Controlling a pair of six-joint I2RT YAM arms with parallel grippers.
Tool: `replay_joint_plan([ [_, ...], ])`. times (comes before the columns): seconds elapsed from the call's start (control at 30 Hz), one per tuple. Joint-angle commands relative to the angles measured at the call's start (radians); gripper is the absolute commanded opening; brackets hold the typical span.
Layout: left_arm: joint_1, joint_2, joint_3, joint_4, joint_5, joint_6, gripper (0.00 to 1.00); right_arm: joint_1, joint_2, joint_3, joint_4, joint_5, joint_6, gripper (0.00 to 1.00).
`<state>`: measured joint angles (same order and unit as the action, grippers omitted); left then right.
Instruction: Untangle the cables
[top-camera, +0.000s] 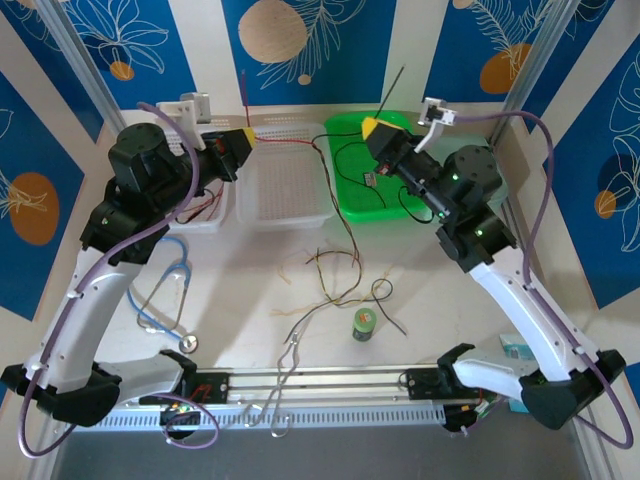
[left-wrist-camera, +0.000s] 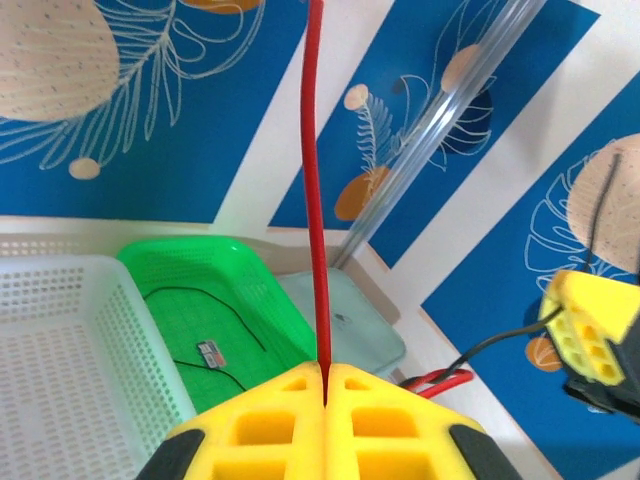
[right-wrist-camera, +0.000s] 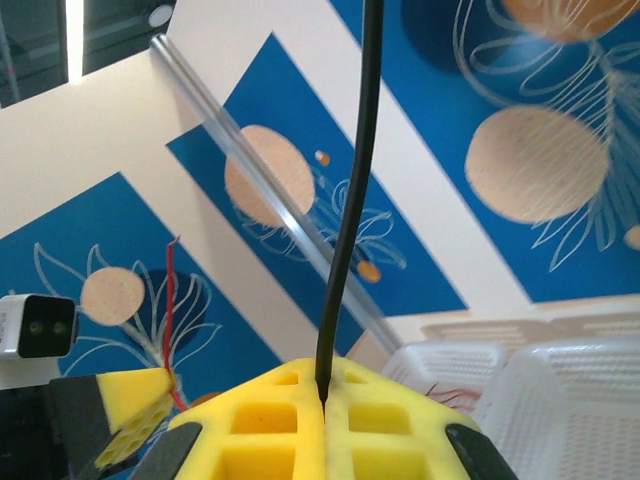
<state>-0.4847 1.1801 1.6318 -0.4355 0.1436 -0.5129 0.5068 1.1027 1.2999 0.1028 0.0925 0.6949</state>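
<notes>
Over the far side of the table (top-camera: 430, 290), the left gripper (left-wrist-camera: 325, 374) is clenched on the red cable (left-wrist-camera: 312, 180) and the right gripper (right-wrist-camera: 322, 392) on the black cable (right-wrist-camera: 352, 200), with the knot of cables (top-camera: 338, 282) lying mid-table, so pulling apart hard could cinch it or slip a wire.

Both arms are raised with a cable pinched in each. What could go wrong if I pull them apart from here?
1. The red cable in the left gripper runs over the tray and down to the tangle on the table. More pull may tighten the knot or shift the tray.
2. Loose strands lie close to the bottle and could tip it if dragged.
</notes>
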Motion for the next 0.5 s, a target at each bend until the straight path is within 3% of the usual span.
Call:
replay_joint_plan([
  [0.0,0.014,-0.043,0.000,0.053,-0.118,0.049,0.00,-0.029,-0.046,-0.003,-0.034,0.104,-0.095,0.00],
  [0.47,0.015,-0.264,-0.262,0.254,-0.477,0.109,0.00,-0.130,-0.167,-0.048,-0.107,0.194,-0.129,0.00],
])
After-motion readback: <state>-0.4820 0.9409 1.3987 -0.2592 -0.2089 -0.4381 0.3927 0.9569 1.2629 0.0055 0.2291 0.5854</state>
